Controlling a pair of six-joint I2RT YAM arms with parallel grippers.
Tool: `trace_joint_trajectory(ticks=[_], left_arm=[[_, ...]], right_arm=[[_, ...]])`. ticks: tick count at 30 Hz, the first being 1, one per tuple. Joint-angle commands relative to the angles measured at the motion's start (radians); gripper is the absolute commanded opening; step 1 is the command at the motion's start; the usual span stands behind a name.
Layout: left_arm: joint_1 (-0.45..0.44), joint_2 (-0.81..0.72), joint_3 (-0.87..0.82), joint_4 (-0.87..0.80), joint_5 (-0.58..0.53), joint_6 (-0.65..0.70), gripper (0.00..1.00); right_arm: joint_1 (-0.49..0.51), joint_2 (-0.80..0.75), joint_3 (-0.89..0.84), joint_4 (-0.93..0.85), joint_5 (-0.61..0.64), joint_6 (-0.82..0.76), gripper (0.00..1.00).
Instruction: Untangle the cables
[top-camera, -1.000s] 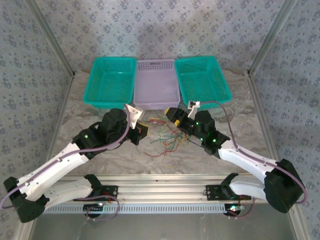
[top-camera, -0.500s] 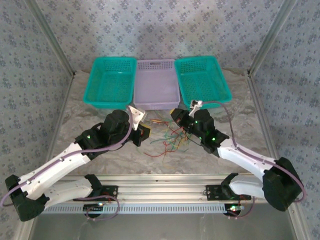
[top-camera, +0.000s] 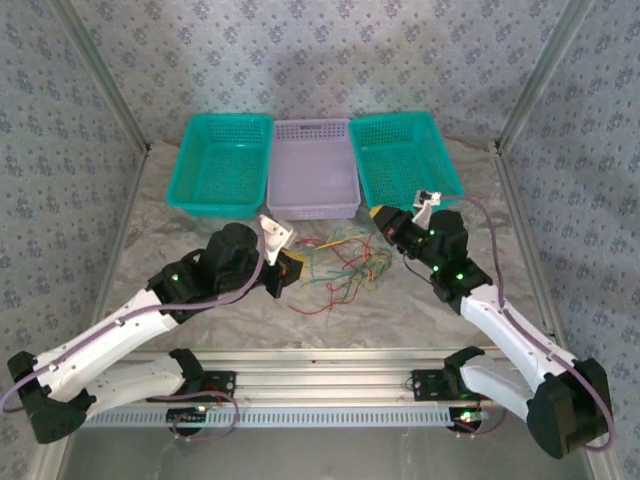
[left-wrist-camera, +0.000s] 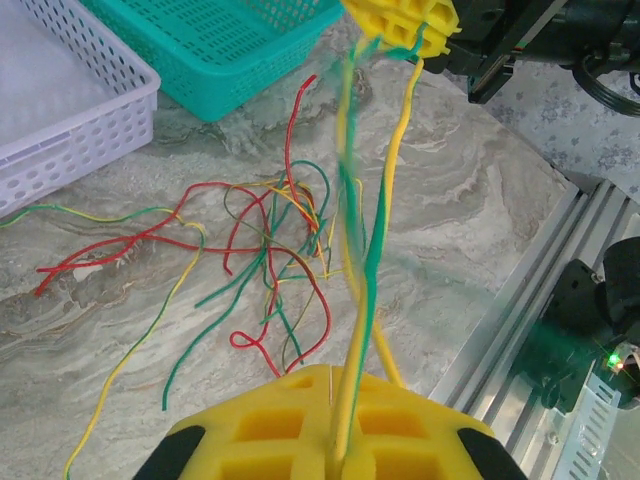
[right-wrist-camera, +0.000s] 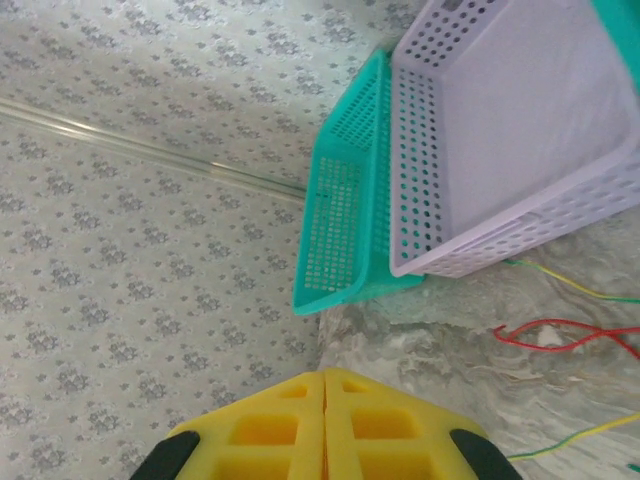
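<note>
The cables (left-wrist-camera: 368, 270) have a smooth, slightly glossy plastic coating. The baskets (top-camera: 225, 165) are perforated plastic with a dull shine. The table (top-camera: 380, 320) looks like matt marbled stone — a little uneven. The left gripper (left-wrist-camera: 335, 420) has smooth, moulded fingers with ribbed hollows. The rail (top-camera: 330, 390) is brushed metal.

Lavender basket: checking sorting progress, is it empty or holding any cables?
Empty: the lavender basket shows a bare floor; the cables lie in front, outside it.
</note>
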Motion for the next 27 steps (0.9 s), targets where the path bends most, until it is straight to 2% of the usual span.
trace_joint_trajectory(ticks=[1, 6, 11, 14, 17, 21, 22, 25, 27], left_arm=[[0.015, -0.152, 0.05, -0.258, -0.083, 0.019, 0.0], [0.015, -0.203, 0.077, -0.347, -0.113, 0.029, 0.0], [0.015, -0.241, 0.128, -0.427, -0.145, 0.042, 0.0], [0.014, -0.252, 0.143, -0.468, -0.105, 0.047, 0.0], [0.015, -0.234, 0.124, -0.477, -0.093, 0.031, 0.0], [0.015, -0.196, 0.098, -0.441, -0.073, 0.026, 0.0], [0.015, -0.189, 0.093, -0.42, -0.066, 0.026, 0.0], [0.015, -0.165, 0.095, -0.374, -0.085, 0.022, 0.0], [0.015, -0.147, 0.096, -0.344, -0.104, 0.006, 0.0]], right_arm=[[-0.221, -0.016, -0.037, -0.163, 0.266, -0.09, 0.0], [-0.32, -0.056, -0.036, -0.201, 0.259, -0.121, 0.0], [-0.359, -0.121, 0.016, -0.359, 0.357, -0.2, 0.0], [-0.399, -0.152, 0.02, -0.355, 0.378, -0.218, 0.0], [-0.375, -0.147, 0.004, -0.247, 0.275, -0.215, 0.0], [-0.292, -0.098, 0.039, -0.127, 0.018, -0.266, 0.0], [-0.26, -0.082, 0.057, -0.114, -0.039, -0.288, 0.06], [-0.156, -0.05, 0.104, -0.151, -0.129, -0.346, 0.35], [-0.082, -0.049, 0.103, -0.129, -0.183, -0.38, 0.49]])
